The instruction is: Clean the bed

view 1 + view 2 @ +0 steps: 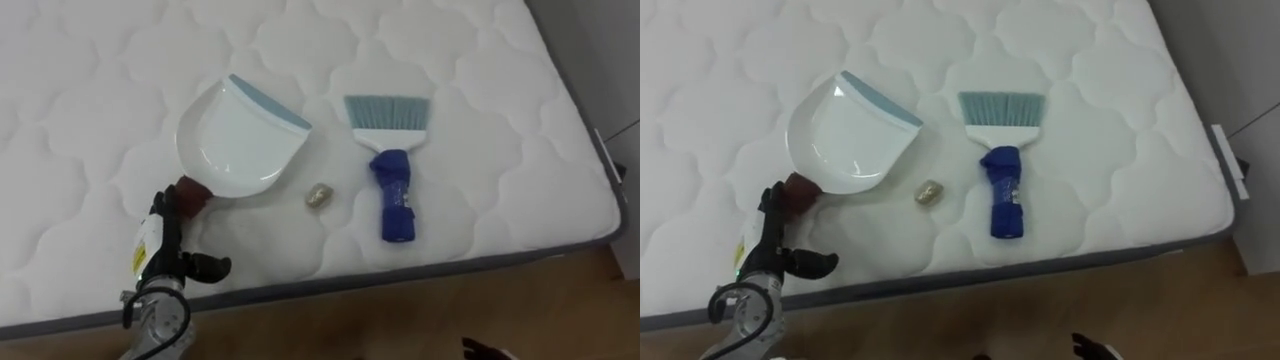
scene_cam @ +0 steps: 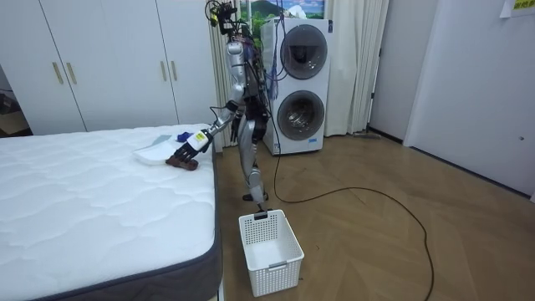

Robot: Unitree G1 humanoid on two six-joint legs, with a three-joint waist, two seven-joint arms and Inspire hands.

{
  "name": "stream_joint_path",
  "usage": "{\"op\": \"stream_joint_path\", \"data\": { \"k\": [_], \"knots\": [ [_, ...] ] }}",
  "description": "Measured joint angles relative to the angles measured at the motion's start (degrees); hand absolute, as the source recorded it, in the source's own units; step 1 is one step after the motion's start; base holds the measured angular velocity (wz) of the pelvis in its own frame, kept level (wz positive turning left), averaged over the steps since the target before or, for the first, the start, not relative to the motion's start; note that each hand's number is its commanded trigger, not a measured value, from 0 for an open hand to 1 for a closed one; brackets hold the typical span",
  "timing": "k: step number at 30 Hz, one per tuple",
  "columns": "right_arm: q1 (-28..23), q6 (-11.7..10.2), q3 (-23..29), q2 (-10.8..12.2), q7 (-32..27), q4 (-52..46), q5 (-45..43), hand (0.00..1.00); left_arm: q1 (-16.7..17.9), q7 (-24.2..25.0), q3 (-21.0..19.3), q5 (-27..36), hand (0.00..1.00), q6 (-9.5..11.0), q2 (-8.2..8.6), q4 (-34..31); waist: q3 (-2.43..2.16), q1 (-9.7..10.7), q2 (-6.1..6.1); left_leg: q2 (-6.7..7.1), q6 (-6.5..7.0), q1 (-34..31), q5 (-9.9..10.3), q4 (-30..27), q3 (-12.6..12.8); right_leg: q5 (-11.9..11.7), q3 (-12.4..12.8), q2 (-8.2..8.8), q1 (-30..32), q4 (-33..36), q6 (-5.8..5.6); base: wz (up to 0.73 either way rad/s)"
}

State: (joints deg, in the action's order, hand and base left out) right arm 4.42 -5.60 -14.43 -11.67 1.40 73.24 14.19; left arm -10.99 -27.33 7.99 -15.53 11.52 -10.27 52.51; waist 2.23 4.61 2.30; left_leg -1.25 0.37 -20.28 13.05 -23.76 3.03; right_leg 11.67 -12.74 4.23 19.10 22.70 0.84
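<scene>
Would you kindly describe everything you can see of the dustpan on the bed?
The dustpan is white, plastic-looking, with a pale blue strip along its open lip and a dark reddish handle. It lies flat on the quilted mattress, lip away from the robot, handle towards the near edge, where the left hand meets it. A small crumpled scrap lies beside it, apart.

Quilted mattress (image 1: 100, 80) is white, dustpan (image 1: 240, 140) white-and-blue, brush (image 1: 392, 170) blue, crumb (image 1: 318, 195) perhaps tan.
</scene>
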Motion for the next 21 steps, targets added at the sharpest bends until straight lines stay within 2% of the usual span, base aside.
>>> {"op": "stream_joint_path", "data": {
  "k": [9, 13, 17, 21],
  "knots": [
    [0.0, 0.3, -0.1, -0.2, 0.0, 0.1, 0.0, 0.00, -1.2, -1.3, 0.0, -0.2, 0.00, 0.0, -0.82, 0.0, -0.06, -0.1, -0.10, -0.11, 0.00, -0.2, 0.0, -0.9, 0.0, 0.2, 0.0, -0.10, -0.2, 0.0, 0.02, 0.00],
    [-0.1, 0.4, -0.1, -0.4, 0.0, 0.1, 0.1, 0.00, -1.3, -2.0, 0.0, -0.3, 0.00, 0.0, -0.83, 0.0, -0.24, -0.1, -0.42, -0.13, 0.00, -0.2, 0.0, -1.0, -0.1, 0.2, 0.0, -0.11, -0.2, 0.1, 0.03, 0.00],
    [-0.5, 0.4, -0.1, -1.0, 0.0, 0.1, 0.0, 0.00, -1.3, -2.4, -0.1, -0.3, 0.00, 0.0, -0.90, 0.0, -0.71, -0.2, -1.20, -0.15, 0.00, 0.1, 0.0, -1.0, -0.1, 0.2, 0.0, -0.12, -0.7, 0.1, 0.03, 0.00],
    [-1.0, 0.2, -0.1, -1.0, 0.0, 0.1, 0.1, 0.00, -1.3, -2.4, 0.0, -0.2, 0.00, 0.0, -1.06, 0.0, -0.71, -0.1, -1.33, -0.15, 0.00, 1.1, 0.0, -1.0, -0.1, 0.2, 0.1, -0.12, -1.7, 0.1, 0.09, 0.00]
  ]
}}
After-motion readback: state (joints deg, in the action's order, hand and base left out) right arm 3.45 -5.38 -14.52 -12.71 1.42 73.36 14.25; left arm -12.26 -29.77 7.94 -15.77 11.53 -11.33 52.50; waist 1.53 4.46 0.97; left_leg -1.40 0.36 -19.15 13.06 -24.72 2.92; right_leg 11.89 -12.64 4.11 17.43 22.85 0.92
